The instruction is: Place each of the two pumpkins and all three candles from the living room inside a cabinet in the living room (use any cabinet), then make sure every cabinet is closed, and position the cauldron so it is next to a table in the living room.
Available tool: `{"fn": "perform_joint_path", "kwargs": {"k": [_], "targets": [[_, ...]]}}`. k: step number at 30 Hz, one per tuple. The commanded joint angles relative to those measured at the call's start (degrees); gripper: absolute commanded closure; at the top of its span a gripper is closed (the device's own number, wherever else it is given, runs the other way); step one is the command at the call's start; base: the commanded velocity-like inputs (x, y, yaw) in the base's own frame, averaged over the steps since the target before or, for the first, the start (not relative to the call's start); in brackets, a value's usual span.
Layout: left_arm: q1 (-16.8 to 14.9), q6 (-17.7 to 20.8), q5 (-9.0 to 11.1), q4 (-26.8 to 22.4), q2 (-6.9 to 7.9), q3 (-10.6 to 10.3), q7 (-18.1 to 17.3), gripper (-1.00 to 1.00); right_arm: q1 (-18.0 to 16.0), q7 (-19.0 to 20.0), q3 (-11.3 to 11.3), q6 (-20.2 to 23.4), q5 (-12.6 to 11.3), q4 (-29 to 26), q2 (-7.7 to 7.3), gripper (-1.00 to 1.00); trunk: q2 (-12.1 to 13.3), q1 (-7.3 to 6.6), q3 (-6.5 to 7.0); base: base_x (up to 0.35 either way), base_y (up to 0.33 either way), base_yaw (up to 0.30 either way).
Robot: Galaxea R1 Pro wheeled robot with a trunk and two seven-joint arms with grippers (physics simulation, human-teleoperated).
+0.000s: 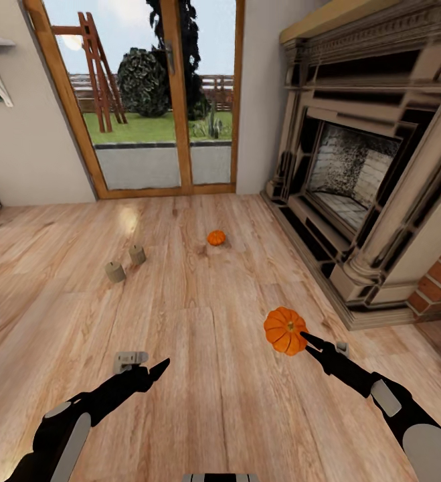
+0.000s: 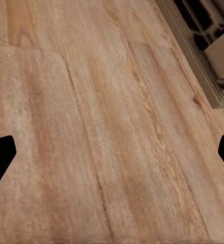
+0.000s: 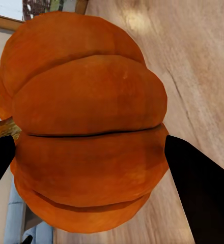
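Right wrist view showed the right gripper [image 3: 91, 152] clamped on a pumpkin [image 3: 86, 117] across its ribs. It looked light and stiff but rounded, so it could slip. The left gripper [image 1: 154, 371], away from the fireplace [image 1: 361, 167], was wide open.

Head cam sits high, looking forward and down across the floor [image 1: 200, 375] toward the glass door [image 1: 156, 100], fireplace [image 1: 361, 174] on the right. Left wrist cam faces the same planks up close. Right wrist cam is jammed against the pumpkin [image 3: 86, 122], also in the head view.

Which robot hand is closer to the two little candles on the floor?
Left. The left gripper hangs nearest the candles, which stand on the floor ahead of it. The right gripper is off to the other side, fingers shut on a pumpkin.
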Motion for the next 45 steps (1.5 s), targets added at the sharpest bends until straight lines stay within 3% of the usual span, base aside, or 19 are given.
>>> {"fn": "perform_joint_path", "kwargs": {"k": [1, 3, 5, 10, 12, 14, 16, 20, 26, 29, 31, 33, 36, 45], "targets": [[-0.2, 1.9, 0.6, 0.4, -0.07, 0.1, 1.0, -1.00, 0.0, 0.0, -0.1, 0.4, -0.2, 0.0, 0.00, 1.00, 0.0, -0.04, 0.18, 0.000, 0.000, 0.000], [-0.8, 5.0, 0.7, 0.8, -0.08, 0.1, 2.4, -1.00, -0.1, -0.1, -0.2, 0.6, -0.2, 0.0, 0.00, 1.00, 0.0, -0.09, 0.63, 0.000, 0.000, 0.000], [-3.5, 7.8, 0.7, 2.4, -0.13, 0.1, 3.3, -1.00, -0.1, -0.1, -0.2, 0.5, -0.2, 0.0, -0.07, 1.00, 0.1, -0.14, 1.07, 0.000, 0.000, 0.000], [-12.6, 9.2, 1.9, 17.4, -0.10, 0.6, 3.1, -1.00, 0.0, -0.3, -0.3, 0.7, -0.3, 0.1, -1.69, 1.00, 0.1, -0.27, 2.18, 0.000, 0.000, 0.000], [-15.7, 9.1, 4.4, 22.4, 0.00, 0.9, 2.2, -1.00, 0.0, -0.3, -0.3, 0.7, -0.3, 0.1, -1.99, 1.00, 0.1, -0.32, 2.62, 0.000, 0.000, 0.000], [-17.3, 8.7, 8.5, 26.1, 0.91, 1.1, 1.5, -1.00, 0.0, -0.3, -0.3, 0.7, -0.3, 0.1, -2.13, 1.00, 0.2, -0.37, 3.06, 0.000, 0.000, 0.000], [-17.7, 8.4, 10.5, 27.7, 1.73, 1.2, 1.3, -1.00, 0.0, -0.3, -0.3, 0.7, -0.3, 0.1, -2.17, 1.00, 0.2, -0.37, 3.06, 0.000, 0.000, 0.000], [-18.0, 8.2, 16.8, 29.2, 2.88, 1.2, 1.2, -1.00, 0.0, -0.4, -0.2, 0.7, -0.3, 0.1, -2.16, 1.00, 0.2, -0.37, 3.06, 0.000, 0.000, 0.000], [-18.1, 8.5, 21.2, 29.7, 4.06, 1.2, 0.4, -1.00, 0.0, -1.9, 0.1, 0.7, -0.2, 0.1, -2.01, 1.00, 0.2, -0.37, 3.06, 0.053, 0.047, 0.000], [-18.1, 8.7, 24.4, 32.0, 6.65, 1.2, -1.8, -1.00, 0.0, -3.4, 0.2, 0.7, -0.2, 0.1, -1.89, 1.00, 0.2, -0.37, 3.06, 0.198, 0.173, 0.000], [-19.1, 8.7, 27.7, 36.9, 9.44, 1.2, -3.7, -1.00, 0.0, -3.9, 0.2, 0.7, -0.2, 0.1, -1.83, 1.00, 0.2, -0.37, 3.06, 0.251, 0.165, 0.000], [-20.2, 8.4, 29.1, 40.4, 10.69, 1.2, -4.5, -1.00, 0.0, -4.1, 0.2, 0.7, -0.2, 0.1, -1.83, 1.00, 0.2, -0.37, 3.06, 0.286, 0.076, 0.000], [-21.0, 8.1, 29.8, 43.0, 11.53, 1.1, -4.9, -1.00, 0.0, -4.2, 0.2, 0.7, -0.2, 0.1, -1.79, 1.00, 0.2, -0.37, 3.06, 0.267, -0.098, 0.000], [-21.4, 5.9, 29.7, 43.9, 11.72, 0.4, -4.9, -1.00, 0.0, -4.2, 0.3, 0.7, -0.2, 0.1, -1.69, 1.00, 0.2, -0.37, 3.06, 0.216, -0.233, 0.000]]}}
